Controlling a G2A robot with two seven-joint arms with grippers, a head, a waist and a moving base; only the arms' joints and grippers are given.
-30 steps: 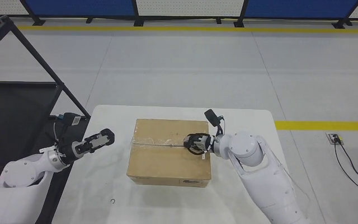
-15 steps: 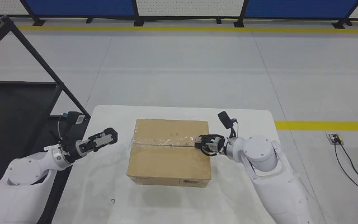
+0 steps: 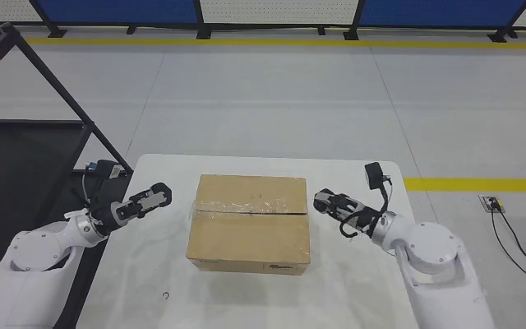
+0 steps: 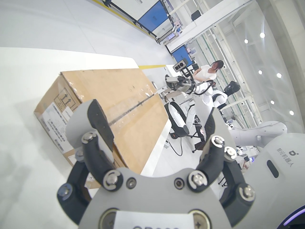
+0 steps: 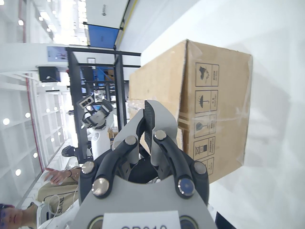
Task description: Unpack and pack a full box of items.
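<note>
From the top view: finds the box (image 3: pixel 249 222) closed and taped in the middle of the desk (image 3: pixel 353 271), in the same spot as a second ago. Places the right gripper (image 3: pixel 323 200) clenched on nothing, just off the box's end and over bare desk. Had it on the lid at the tape seam (image 3: pixel 246 212) a second ago, and at the seam's end by the edge half a second ago. Reads as a stroke run along the seam and carried out past the edge. Places the left gripper (image 3: pixel 160 196) released, apart from the box's opposite end, barely shifted over that second.

From the left wrist view: shows the left gripper (image 4: pixel 155 113) spread wide with nothing between, pointed at the near end of the box (image 4: pixel 114 96). Picks out a dark line down the taped seam (image 4: pixel 133 107). Cannot tell whether slit through or merely scored.

From the right wrist view: shows the right gripper (image 5: pixel 147 110) pressed shut and empty, close beside the end panel of the box (image 5: pixel 209 110) but not touching.

For the task: still at the opening stage, flaps down, nothing unpacked. Likely calls next for testing the seam and lifting a flap, with the released left gripper well placed to steady or pry.
</note>
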